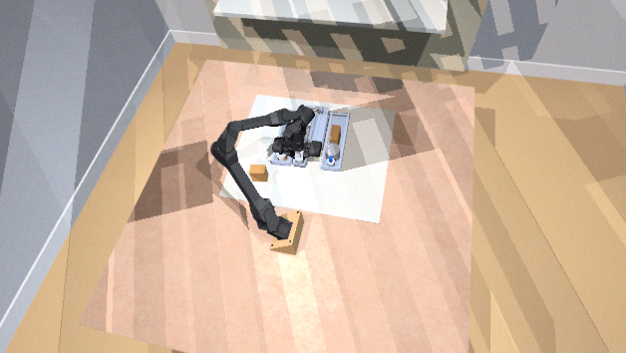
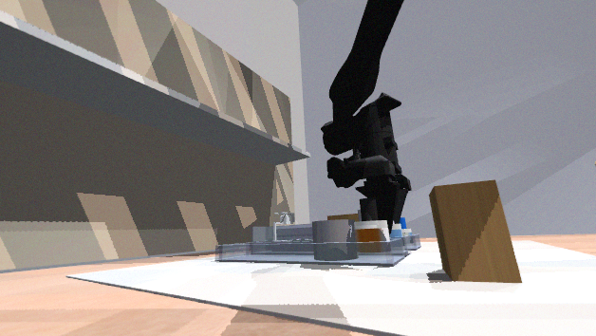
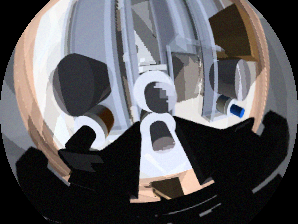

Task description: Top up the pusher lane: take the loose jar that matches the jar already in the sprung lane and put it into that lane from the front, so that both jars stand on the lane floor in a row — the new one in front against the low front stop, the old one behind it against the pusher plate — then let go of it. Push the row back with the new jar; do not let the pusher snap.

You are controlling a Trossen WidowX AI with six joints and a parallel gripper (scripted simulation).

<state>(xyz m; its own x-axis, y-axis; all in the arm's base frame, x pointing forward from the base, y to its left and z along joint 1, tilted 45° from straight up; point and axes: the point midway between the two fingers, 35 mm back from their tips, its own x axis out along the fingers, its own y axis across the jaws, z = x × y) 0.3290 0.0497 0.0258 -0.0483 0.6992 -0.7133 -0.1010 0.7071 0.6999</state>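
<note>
My gripper (image 3: 156, 121) (image 1: 299, 152) points down at the front of the middle lane (image 1: 300, 164). It is shut on a white-lidded jar (image 3: 159, 119). In the wrist view the held jar looks upright, directly in front of a second white-lidded jar (image 3: 154, 91) in the same lane, their rims close or touching. A pale pusher plate (image 3: 152, 67) shows just behind the rear jar. The fingers hide the lower sides of the held jar, and I cannot tell whether its base rests on the lane floor.
The left lane holds a dark grey canister (image 2: 334, 239) (image 3: 82, 85) and an orange-labelled jar (image 2: 372, 237) (image 3: 106, 120). The right tray (image 1: 344, 131) holds a wooden block (image 1: 335, 134), a grey cylinder (image 3: 227, 77) and a blue-capped bottle (image 1: 330, 160) (image 3: 235, 108). Another wooden block (image 1: 258, 173) (image 2: 474, 233) stands on the mat.
</note>
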